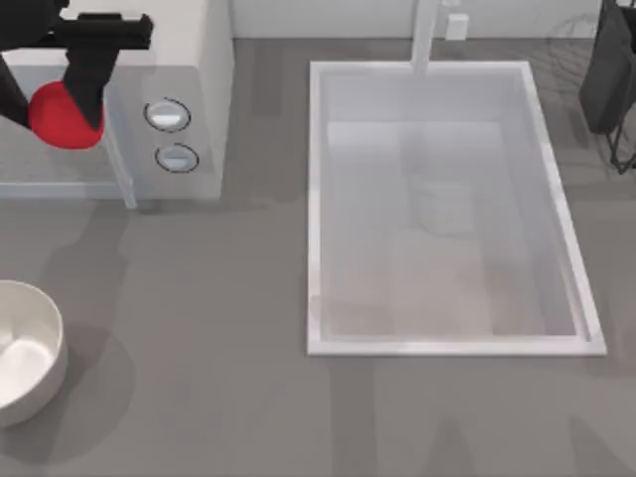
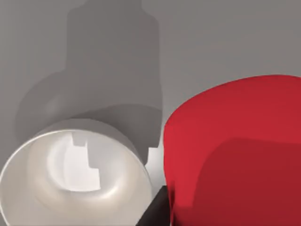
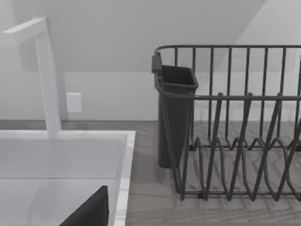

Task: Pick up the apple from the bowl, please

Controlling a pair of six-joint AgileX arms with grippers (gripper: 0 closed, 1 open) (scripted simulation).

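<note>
The red apple [image 1: 55,124] hangs high above the counter at the top view's far left, with my left gripper [image 1: 72,104] shut on it. In the left wrist view the apple [image 2: 235,150] looms large and close, and a dark finger [image 2: 157,213] shows at its edge. The white bowl [image 1: 25,353] stands on the counter at the left edge, below and apart from the apple. Its glossy pale inside [image 2: 70,183] holds nothing. My right arm [image 1: 608,70] is parked at the front right.
A white sink basin [image 1: 316,199] with a faucet [image 3: 47,80] takes up the middle of the counter. A dark wire dish rack [image 3: 235,122] with a cutlery holder [image 3: 174,113] stands at the back right. A white appliance with two knobs [image 1: 169,134] sits at the back left.
</note>
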